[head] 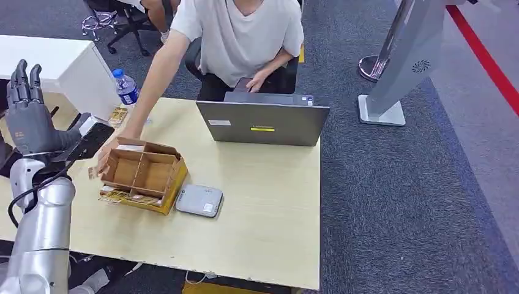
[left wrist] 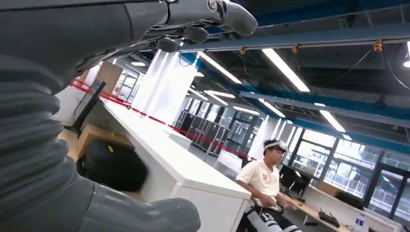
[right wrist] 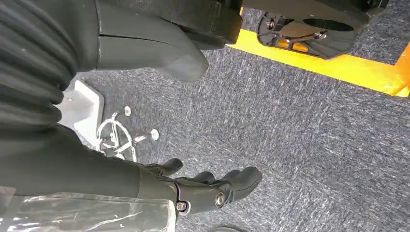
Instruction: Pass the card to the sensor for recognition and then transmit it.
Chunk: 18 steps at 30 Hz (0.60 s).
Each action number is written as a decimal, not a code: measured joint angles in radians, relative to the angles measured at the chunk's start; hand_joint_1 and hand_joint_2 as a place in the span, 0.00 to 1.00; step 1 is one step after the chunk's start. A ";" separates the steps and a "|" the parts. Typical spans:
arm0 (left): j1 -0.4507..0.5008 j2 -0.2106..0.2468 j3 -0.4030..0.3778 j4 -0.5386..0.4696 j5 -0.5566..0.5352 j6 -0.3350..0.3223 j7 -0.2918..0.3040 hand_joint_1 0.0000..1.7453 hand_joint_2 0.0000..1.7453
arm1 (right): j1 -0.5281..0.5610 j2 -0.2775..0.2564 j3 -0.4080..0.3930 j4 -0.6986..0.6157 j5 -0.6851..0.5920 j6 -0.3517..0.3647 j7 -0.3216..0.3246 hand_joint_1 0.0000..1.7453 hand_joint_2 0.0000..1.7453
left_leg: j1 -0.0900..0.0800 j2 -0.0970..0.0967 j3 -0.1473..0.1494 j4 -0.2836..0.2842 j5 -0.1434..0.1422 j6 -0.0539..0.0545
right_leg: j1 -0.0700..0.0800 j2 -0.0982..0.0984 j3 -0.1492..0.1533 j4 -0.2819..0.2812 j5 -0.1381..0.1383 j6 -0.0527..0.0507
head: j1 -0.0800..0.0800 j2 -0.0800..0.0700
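Observation:
My left hand [head: 26, 113] is raised at the table's left edge, fingers straight up and apart. In the left wrist view its fingers [left wrist: 212, 14] and thumb [left wrist: 135, 217] have nothing between them. A compartmented cardboard box [head: 144, 173] sits on the table, with yellowish cards [head: 119, 197] along its front. A person's hand [head: 110, 154] rests at the box's left side. To the right of the box lies the flat grey sensor [head: 199, 200]. My right hand [right wrist: 212, 188] hangs over the carpet, fingers loosely curved and holding nothing.
A grey laptop [head: 263, 122] stands at the wooden table's [head: 269, 220] far edge, in front of the seated person [head: 238, 37]. A water bottle [head: 126, 87] stands at the far left corner. A white desk [head: 49, 58] is at the left and a grey stand [head: 398, 73] on the carpet at the right.

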 joint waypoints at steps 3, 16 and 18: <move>-0.002 0.000 -0.001 0.006 0.000 0.000 0.000 0.00 1.00 | 0.000 0.000 0.000 0.000 0.000 0.000 0.000 0.00 1.00 | 0.000 0.000 0.000 0.000 0.000 0.000 | 0.000 0.000 0.000 0.000 0.000 0.000 | 0.000 0.000; -0.003 0.005 -0.004 0.023 -0.006 0.005 0.012 0.00 1.00 | -0.001 0.000 0.000 0.000 0.001 0.002 0.009 0.00 1.00 | 0.000 0.000 0.000 0.000 0.000 0.000 | 0.000 0.000 0.000 0.000 0.000 0.000 | 0.000 0.000; -0.003 0.005 -0.005 0.026 -0.009 0.003 0.019 0.00 1.00 | -0.001 0.000 0.000 0.000 0.001 0.002 0.009 0.00 1.00 | 0.000 0.000 0.000 0.000 0.000 0.000 | 0.000 0.000 0.000 0.000 0.000 0.000 | 0.000 0.000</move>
